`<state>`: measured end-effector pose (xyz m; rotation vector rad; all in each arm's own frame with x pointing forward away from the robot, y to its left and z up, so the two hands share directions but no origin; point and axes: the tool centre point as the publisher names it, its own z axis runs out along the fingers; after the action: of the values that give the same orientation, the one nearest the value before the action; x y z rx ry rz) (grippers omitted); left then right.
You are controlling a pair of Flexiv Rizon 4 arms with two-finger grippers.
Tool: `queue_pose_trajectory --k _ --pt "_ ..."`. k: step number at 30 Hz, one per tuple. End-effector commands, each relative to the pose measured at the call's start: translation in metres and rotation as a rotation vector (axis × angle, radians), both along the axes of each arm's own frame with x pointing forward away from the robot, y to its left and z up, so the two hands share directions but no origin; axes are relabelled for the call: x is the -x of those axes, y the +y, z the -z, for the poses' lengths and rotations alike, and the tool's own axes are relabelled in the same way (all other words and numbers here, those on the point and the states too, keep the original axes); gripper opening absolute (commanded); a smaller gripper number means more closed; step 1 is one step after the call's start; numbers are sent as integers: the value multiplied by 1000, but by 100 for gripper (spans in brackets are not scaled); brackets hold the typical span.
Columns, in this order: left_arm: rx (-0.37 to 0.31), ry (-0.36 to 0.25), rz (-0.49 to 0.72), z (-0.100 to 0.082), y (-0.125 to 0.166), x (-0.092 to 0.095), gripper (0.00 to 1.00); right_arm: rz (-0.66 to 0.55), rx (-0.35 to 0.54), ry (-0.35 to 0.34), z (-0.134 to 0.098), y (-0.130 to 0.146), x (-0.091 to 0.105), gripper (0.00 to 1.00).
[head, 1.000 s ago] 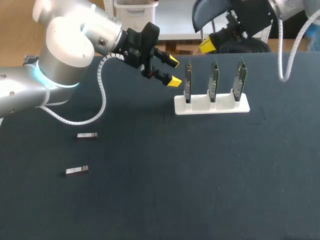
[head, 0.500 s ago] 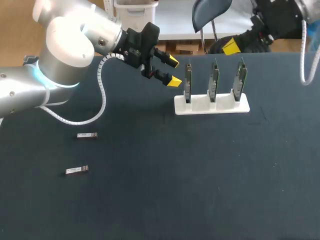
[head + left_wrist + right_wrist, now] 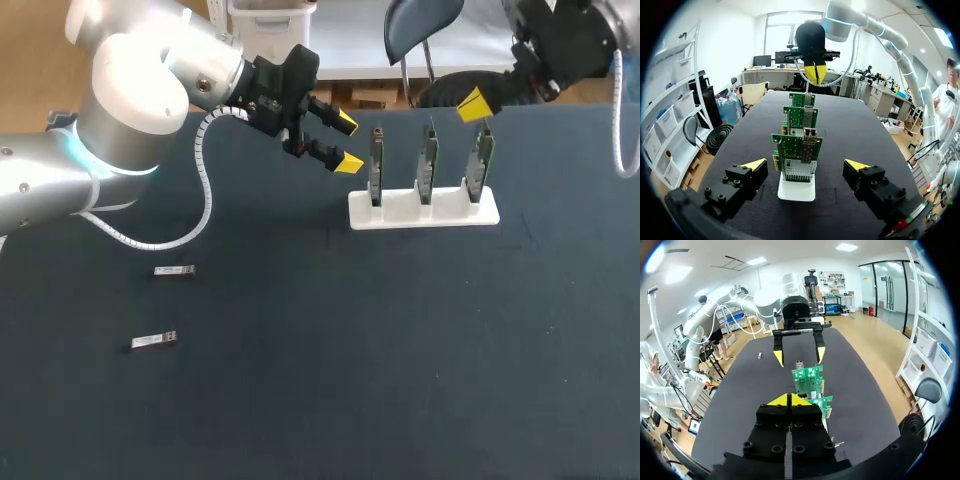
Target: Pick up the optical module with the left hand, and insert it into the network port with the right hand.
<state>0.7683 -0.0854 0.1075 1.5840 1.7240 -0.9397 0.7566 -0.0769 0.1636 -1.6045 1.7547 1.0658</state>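
Pickup not begun: left gripper (image 3: 347, 143) released, empty, beside far-edge rack (image 3: 423, 209); right gripper (image 3: 474, 103) clenched on nothing. Next, I judge: left descends onto optical module (image 3: 174, 271) near table's left edge.

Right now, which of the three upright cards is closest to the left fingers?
The end card, next to the left fingers; the other two stand nearer the right gripper.

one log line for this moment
left gripper: open, empty, beside card rack | right gripper: shut, empty, near rack | modules: both on table

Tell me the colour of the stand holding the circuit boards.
The stand is white; head view shows it best.
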Motion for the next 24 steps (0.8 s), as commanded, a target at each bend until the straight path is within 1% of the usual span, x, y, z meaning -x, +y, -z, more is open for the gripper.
queue_pose_trajectory --k 1,7,24 --pt "-4 0 -3 -1 0 1 100 -1 1 4 3 2 -3 0" --pt "-4 0 -3 -1 0 1 100 -1 -1 6 5 3 -3 0" --pt "-4 0 -3 -1 0 1 100 0 31 10 14 1 -3 0"
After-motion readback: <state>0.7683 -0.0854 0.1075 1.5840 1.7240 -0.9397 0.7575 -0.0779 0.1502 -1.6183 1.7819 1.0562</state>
